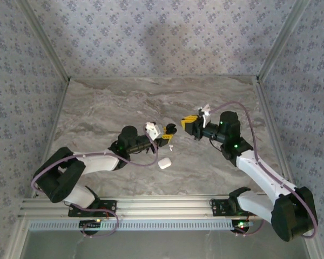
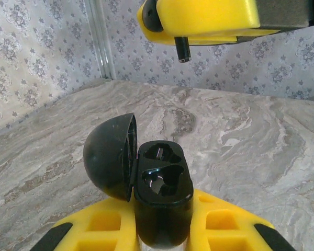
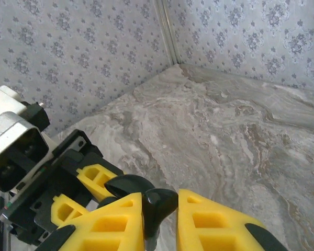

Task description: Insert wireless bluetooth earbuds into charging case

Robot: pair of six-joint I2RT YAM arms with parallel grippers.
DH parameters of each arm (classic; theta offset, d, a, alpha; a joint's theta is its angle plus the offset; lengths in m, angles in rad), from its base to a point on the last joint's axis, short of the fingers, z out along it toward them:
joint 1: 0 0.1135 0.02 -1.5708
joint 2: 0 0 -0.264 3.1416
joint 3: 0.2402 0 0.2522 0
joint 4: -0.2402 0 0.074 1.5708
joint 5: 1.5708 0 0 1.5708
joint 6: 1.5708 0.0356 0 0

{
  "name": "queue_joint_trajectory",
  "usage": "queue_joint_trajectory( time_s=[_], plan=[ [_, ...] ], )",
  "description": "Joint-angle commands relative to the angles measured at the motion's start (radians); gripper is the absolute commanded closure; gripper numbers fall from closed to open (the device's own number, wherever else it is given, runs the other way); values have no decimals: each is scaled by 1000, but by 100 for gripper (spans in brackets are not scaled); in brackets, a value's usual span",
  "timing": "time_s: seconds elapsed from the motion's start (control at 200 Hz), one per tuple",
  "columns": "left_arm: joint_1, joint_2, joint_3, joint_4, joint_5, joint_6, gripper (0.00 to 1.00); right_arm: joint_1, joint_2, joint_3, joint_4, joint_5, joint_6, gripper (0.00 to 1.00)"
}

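**A:** Start big. What do the arms work over?

**B:** A marbled grey worktop (image 1: 124, 102). The two arms reach in so that their tips face each other, close but apart.

**A:** The left pincer (image 2: 163, 226): how far open?

**B:** Its yellow fingers are pressed in on the charging case (image 2: 162, 180). It is a glossy black case, held upright between them by its lower half.

**A:** Is the case closed?

**B:** No. The domed lid (image 2: 107, 157) hangs swung out to one side of that pincer. The two sockets (image 2: 158, 152) show on top, both hollow, with nothing seated in them.

**A:** And the right pincer (image 3: 159, 222)?

**B:** It is pinched on a small black earbud (image 3: 159, 201) between its yellow pads. From the left wrist, the earbud's stem pokes out under that pincer. It sits above and beyond the open case, not touching it.

**A:** Anything lying loose?

**B:** A small white rounded box (image 1: 164, 163) sits on the worktop on the near side of the left pincer, toward the arm bases. A tiny white piece (image 1: 171, 147) lies between that box and the pincer. I cannot tell what it is.
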Motion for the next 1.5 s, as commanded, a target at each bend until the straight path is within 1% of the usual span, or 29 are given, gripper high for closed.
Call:
queue_joint_trajectory(
  time_s=[0.0, 0.135, 0.435, 0.889, 1.494],
  plan=[
    [-13, 13, 39, 74, -16, -20, 81, 27, -9, -29, 98, 85, 68, 81],
    [-18, 19, 46, 83, -17, -20, 81, 46, 4, -47, 145, 137, 88, 80],
    [-21, 18, 52, 86, -29, -29, 81, 79, 44, -48, 205, 161, 108, 80],
    [-25, 20, 54, 97, -50, -32, 81, 112, 80, -41, 212, 166, 100, 80],
    [-26, 23, 61, 115, -70, -36, 81, 128, 102, -37, 221, 185, 101, 80]
  ],
)
